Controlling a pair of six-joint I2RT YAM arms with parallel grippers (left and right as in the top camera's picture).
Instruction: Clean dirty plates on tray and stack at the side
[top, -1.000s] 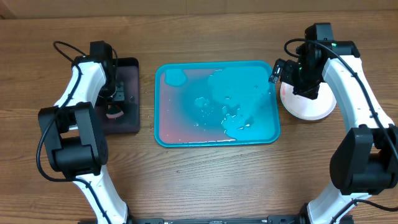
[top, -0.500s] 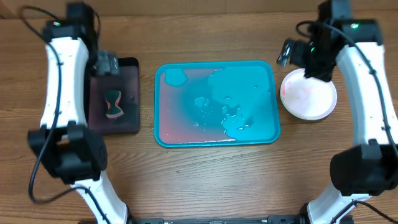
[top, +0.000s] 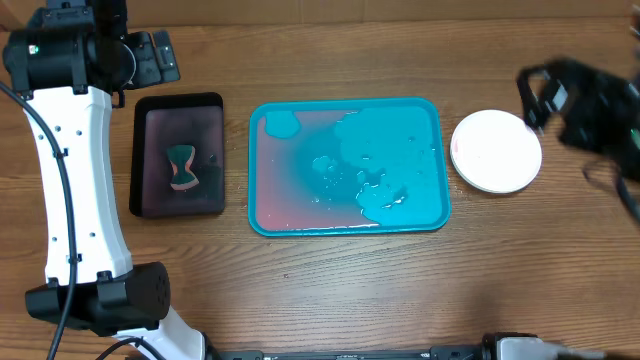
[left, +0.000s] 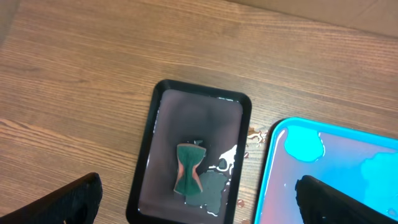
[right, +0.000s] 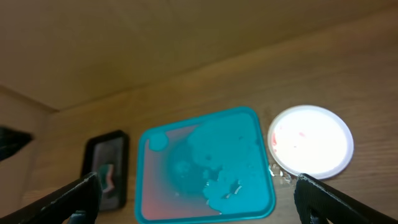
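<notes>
plate (right: 310, 140) | we see it ahead of right fingers (right: 339, 200) (spread wide, empty) | left fingers (left: 65, 200) parted, farther

**Gaps Between the Trays, Arms at the Sides**

A strip of bare table (top: 236, 120) separates the black tray (top: 137, 160) from the turquoise tray (top: 252, 170). The gap between the turquoise tray and the white plate (top: 496, 150) is much narrower. A sponge (top: 182, 168) lies in the black tray's middle. The left arm (top: 70, 180) rises along the left side, just beside the black tray. The right arm (top: 590, 110) is a blur at the far right, seemingly apart from the plate. Bare wood runs along the near side of both trays.
</notes>
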